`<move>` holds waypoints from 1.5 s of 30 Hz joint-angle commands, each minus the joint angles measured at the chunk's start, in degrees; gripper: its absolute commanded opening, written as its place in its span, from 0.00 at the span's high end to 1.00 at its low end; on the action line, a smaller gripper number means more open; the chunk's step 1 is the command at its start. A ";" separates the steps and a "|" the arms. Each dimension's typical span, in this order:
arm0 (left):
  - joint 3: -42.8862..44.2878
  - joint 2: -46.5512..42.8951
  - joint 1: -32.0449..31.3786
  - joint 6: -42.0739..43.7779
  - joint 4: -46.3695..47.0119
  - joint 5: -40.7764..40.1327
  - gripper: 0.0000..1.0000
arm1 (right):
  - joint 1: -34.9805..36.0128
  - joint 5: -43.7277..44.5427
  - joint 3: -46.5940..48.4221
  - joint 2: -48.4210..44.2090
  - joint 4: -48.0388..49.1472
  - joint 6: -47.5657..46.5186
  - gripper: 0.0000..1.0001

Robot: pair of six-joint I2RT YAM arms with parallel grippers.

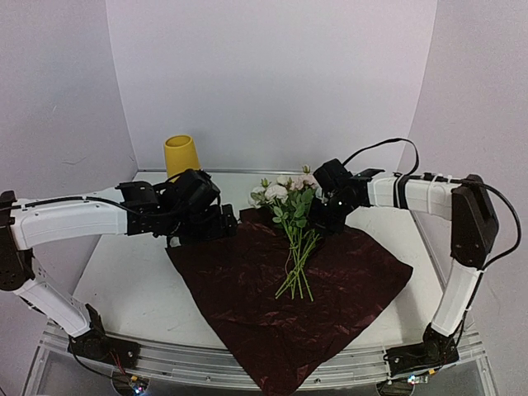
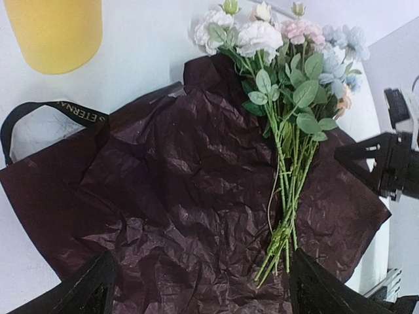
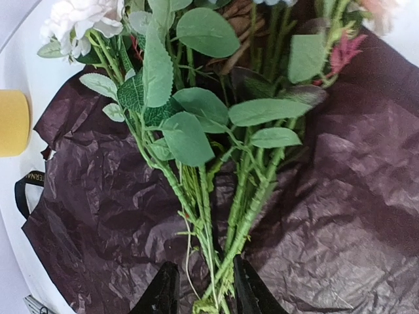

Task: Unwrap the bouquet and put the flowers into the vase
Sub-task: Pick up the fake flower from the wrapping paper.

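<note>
**Wrapping paper** (image 1: 247,289): dark red and crinkled. It lies spread out flat on the counter (image 1: 124,280), open and no longer folded round anything.

**Ribbon** (image 2: 59,111): black with gold lettering. It is off the bunch and lies looped at the paper's left edge, near the vase.

**Flowers** (image 1: 293,223): one loose bunch lying on the paper. The heads point toward the back of the counter and the green stems fan toward us. The blooms are cream, pink and pale blue, and none is in the vase.

**Vase** (image 1: 181,155): yellow and upright, at the back left of the counter. It stands well apart from the flowers, partly behind the left arm. We see nothing in its mouth.

**Left hand** (image 2: 206,291): its fingers are spread wide and hold nothing. It hovers over the left part of the paper.

**Right hand** (image 3: 203,291): it sits over the bunch. In its wrist view the fingers stand fairly close together, with the stem ends showing between them. We cannot tell whether they are pinching the stems or only hanging above them.

**Progress, as we judge it:** the unwrapping is done, since the ribbon is off and the paper is open. What is left is to gather the stems, lift the bunch, carry it across to the vase and lower the stems into its narrow mouth.
</note>
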 commanded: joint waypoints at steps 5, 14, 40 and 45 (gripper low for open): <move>6.18 5.80 0.05 4.72 0.67 4.38 0.08 | -0.55 -1.26 6.55 7.49 -1.60 -2.59 0.72; 8.10 8.54 0.06 6.62 0.57 6.53 0.10 | -1.50 -2.08 10.22 13.29 -1.58 -4.07 0.82; 11.00 12.58 0.15 7.36 0.19 7.55 0.11 | -3.10 -3.74 14.48 20.36 -1.60 -9.30 1.00; 12.46 13.63 0.15 7.32 0.14 7.67 0.11 | -3.13 -3.23 12.73 15.39 -1.58 -9.85 1.00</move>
